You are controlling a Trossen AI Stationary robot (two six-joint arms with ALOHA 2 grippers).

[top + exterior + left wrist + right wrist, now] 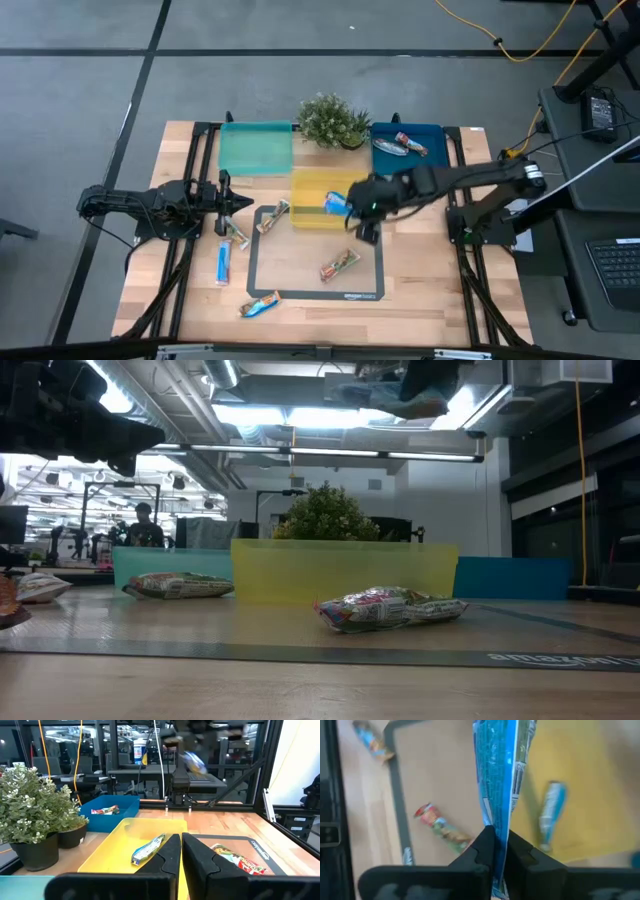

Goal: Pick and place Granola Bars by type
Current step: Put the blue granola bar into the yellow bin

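My right gripper (350, 205) is shut on a bright blue granola bar (495, 775), high over the yellow tray (312, 182). The left wrist view shows that bar (192, 762) in the air. Another blue bar (551, 815) lies flat in the yellow tray. A red-green printed bar (340, 265) lies on the black-edged mat (372, 296). Several more bars lie on the wood near my left gripper (235, 203), which is shut and hovers by the mat's far left corner. The blue tray (432, 132) holds silvery bars (405, 146). My right gripper pinches the blue bar between its two fingers at one end (496, 837), on the wrapper's flat faces. The fingers slant in from the table's right, and the bar sticks out past the fingertips (485, 840). It is lifted clear above the yellow tray.
A teal tray (255, 148) stands left of the yellow one, with a potted plant (333, 120) at the far edge between the trays. A blue bar (222, 263) and a blue-orange bar (260, 305) lie toward the near left. The near right of the table is bare wood.
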